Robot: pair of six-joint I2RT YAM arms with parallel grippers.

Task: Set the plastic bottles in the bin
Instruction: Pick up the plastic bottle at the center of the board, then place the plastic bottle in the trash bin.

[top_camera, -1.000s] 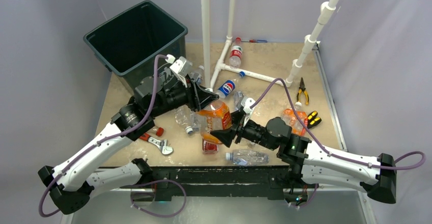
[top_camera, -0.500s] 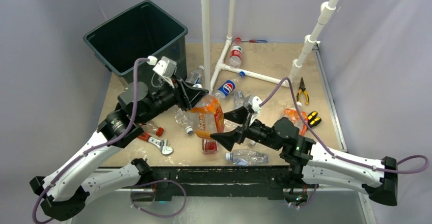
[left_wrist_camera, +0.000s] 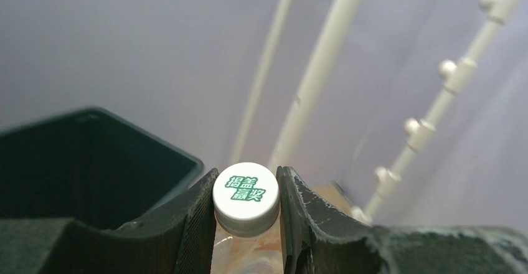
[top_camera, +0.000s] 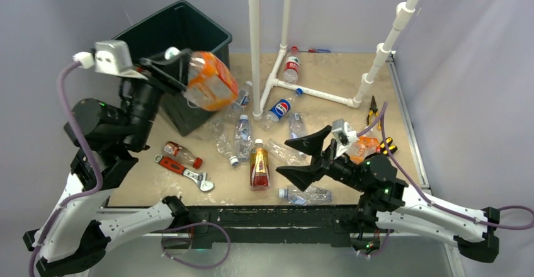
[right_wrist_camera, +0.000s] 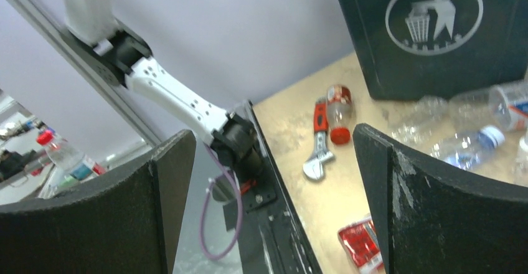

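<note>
At the lower right of the top view, the right gripper (top_camera: 301, 159) is still near mid-table, where a second ago it met the other arm at the orange bottle. Its jaws gape wide and hold nothing. Its own camera shows table, the wrench (right_wrist_camera: 317, 144) and a red-capped bottle (right_wrist_camera: 339, 109) between its fingers (right_wrist_camera: 87, 218). Just below it in the frame lies a clear bottle (top_camera: 305, 194). To its left lies an amber bottle (top_camera: 258, 167), uncovered now that the arms have parted. More clear bottles lie jumbled toward the bin's foot; their outlines run together and I cannot count them.

Farther off, at upper left, the left gripper (top_camera: 178, 62) has swung up and away with the orange bottle (top_camera: 208, 80), pinched tight at the neck just under its white cap (left_wrist_camera: 245, 191). The handover looks done and the carry nearly so; I judge that only the release remains. The bottle overlaps the near right corner of the bin (top_camera: 206, 19), but whether it hangs over the opening or just outside the rim cannot be told. The left wrist view puts the opening down to the left and cuts off the bottle's body. The bin's inside is too dark to show any contents.
</note>
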